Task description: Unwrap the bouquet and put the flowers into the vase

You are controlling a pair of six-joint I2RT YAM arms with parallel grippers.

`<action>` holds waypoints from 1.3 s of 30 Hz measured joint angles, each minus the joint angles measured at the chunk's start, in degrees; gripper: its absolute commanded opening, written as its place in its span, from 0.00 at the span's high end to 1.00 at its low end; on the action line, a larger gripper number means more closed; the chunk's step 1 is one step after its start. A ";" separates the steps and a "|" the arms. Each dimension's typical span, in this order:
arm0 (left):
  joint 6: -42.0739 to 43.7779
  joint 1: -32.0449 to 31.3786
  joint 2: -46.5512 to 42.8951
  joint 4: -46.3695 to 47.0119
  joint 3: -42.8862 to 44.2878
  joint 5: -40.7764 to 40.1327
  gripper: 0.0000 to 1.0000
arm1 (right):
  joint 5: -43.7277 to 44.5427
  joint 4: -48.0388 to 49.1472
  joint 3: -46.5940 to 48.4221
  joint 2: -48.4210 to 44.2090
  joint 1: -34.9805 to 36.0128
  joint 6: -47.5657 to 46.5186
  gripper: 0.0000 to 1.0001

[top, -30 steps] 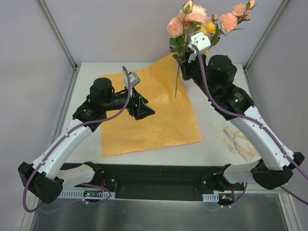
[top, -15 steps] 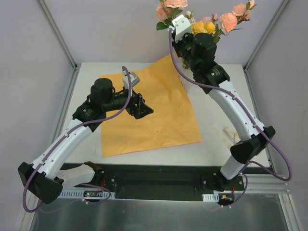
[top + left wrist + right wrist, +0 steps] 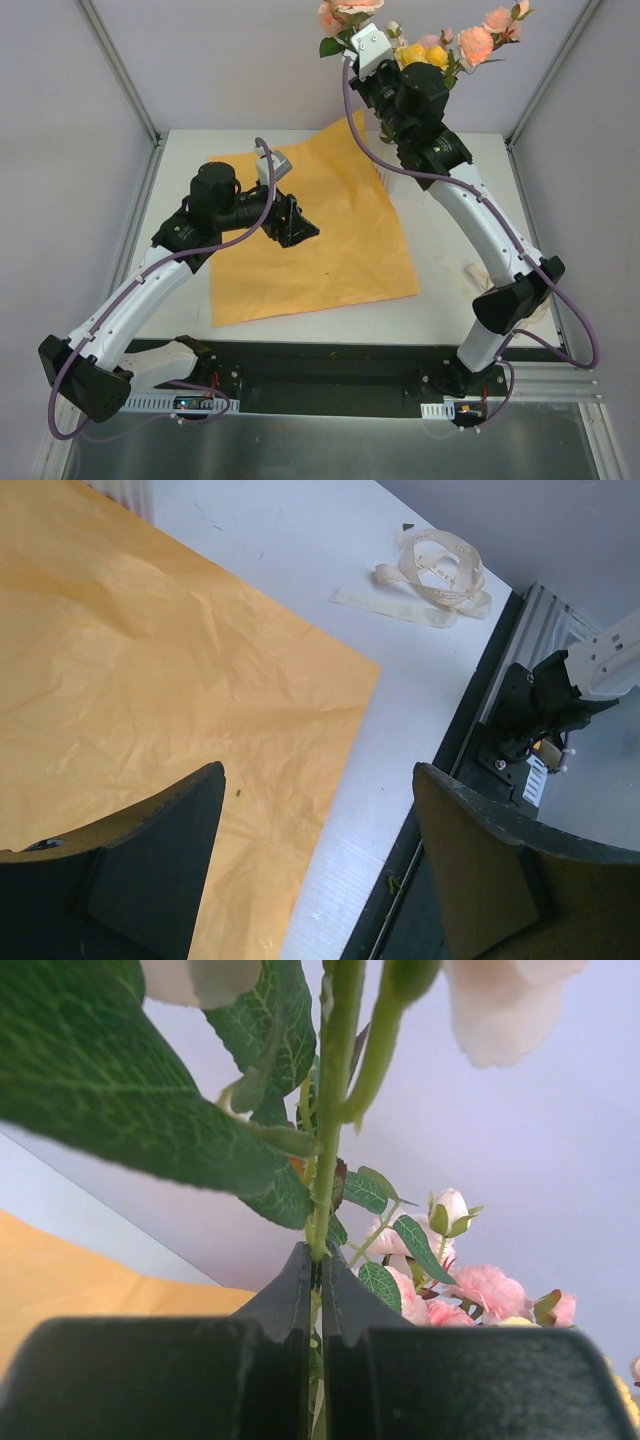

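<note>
My right gripper (image 3: 362, 85) is raised high at the back and shut on the green stem (image 3: 322, 1200) of a pink flower spray (image 3: 340, 15); its leaves fill the right wrist view. More flowers, pink (image 3: 476, 45) and yellow (image 3: 415, 55), stand behind that arm. The white ribbed vase (image 3: 384, 173) is almost wholly hidden by it. The bouquet's orange paper (image 3: 310, 240) lies flat and unwrapped on the table. My left gripper (image 3: 295, 225) hovers open over the paper, nothing between its fingers (image 3: 150, 860).
The loose cream ribbon (image 3: 432, 572) lies on the white table to the right of the paper, partly under the right arm (image 3: 500, 290). Metal frame posts (image 3: 120, 70) and grey walls close the back and sides.
The right arm has moved the held stem toward the back, its forearm swinging upright. The left arm and the paper have stayed put.
</note>
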 measured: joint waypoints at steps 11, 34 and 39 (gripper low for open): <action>-0.02 0.00 0.74 -0.04 0.00 -0.61 0.25 | -0.09 0.59 0.07 0.04 -0.15 -1.25 0.99; -0.04 0.00 1.68 -0.07 0.00 -0.90 0.25 | 2.51 2.32 -5.27 0.31 -2.05 3.80 1.00; -0.09 0.00 1.86 -0.07 0.00 -0.90 0.25 | 4.57 2.78 -5.27 0.85 -2.69 4.00 1.00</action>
